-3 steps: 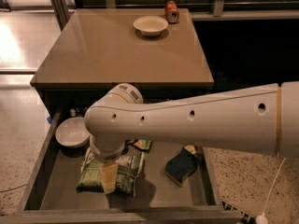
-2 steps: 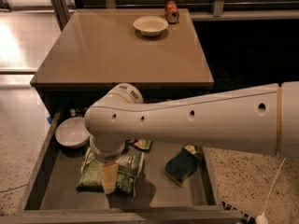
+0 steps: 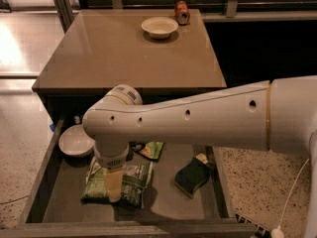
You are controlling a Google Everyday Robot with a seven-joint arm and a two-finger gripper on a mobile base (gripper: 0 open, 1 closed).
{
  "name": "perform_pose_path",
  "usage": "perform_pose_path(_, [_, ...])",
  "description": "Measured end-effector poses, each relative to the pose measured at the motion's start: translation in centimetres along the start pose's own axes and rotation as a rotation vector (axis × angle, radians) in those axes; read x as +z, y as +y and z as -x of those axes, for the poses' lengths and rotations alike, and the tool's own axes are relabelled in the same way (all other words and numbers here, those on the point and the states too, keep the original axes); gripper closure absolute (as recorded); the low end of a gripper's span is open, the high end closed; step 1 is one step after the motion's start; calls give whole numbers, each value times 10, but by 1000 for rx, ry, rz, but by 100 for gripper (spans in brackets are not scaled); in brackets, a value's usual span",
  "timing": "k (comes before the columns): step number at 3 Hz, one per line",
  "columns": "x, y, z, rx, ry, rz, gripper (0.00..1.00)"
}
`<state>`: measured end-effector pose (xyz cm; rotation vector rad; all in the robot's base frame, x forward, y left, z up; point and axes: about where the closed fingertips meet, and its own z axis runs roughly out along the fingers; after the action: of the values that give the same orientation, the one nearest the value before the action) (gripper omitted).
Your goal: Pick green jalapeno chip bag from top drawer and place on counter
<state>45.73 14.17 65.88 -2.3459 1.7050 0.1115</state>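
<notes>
Here's the gripper (image 3: pixel 113 188), down inside the top drawer (image 3: pixel 43 185), hanging straight from the big white wrist housing. It sits right on the green jalapeno chip bag (image 3: pixel 134 181). That's the relation that matters: the bag is directly beneath the jaws, not off to one side. Most of its crinkled body spreads away to the right of them, with a shorter stretch poking out on the left.

The bag's long axis runs across the drawer, left to right, tilted a little. The gripper comes down across that axis, left of the bag's middle. There's only one arm, so no question over who takes it.

Are the jaws apart or clamped on the bag? I cannot tell, because the wrist hides too much of the contact. My read is that this is the grasp step, and once the bag is held, a straight lift clear of the low drawer front follows.

Just beyond the jaws, close behind, lies the brighter green bag (image 3: pixel 151 149), which is the wrong one. The white bowl (image 3: pixel 75 142) sits back and to their left, and a dark sponge (image 3: pixel 193 175) lies well off to their right, apart from the chip bag.

The counter (image 3: pixel 124 58) is up and beyond the jaws, carrying a second bowl (image 3: pixel 159 27) and a can (image 3: pixel 182 12) at its far edge. The near part looks like the likely landing spot.

Compared with a second ago, there's very little change. The bag lies just where it lay, flat on the drawer floor and not lifted. The gripper is on the same patch of it, and the arm looks a shade higher and further left.
</notes>
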Motion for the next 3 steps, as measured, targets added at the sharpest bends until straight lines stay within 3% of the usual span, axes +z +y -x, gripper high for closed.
perform_pose_path(1, [12,-9,-20,63,37,24,0])
perform_pose_path(2, [20,11,-22,42,42,47,0])
perform_pose_path(3, [23,11,-25,48,40,50,0])
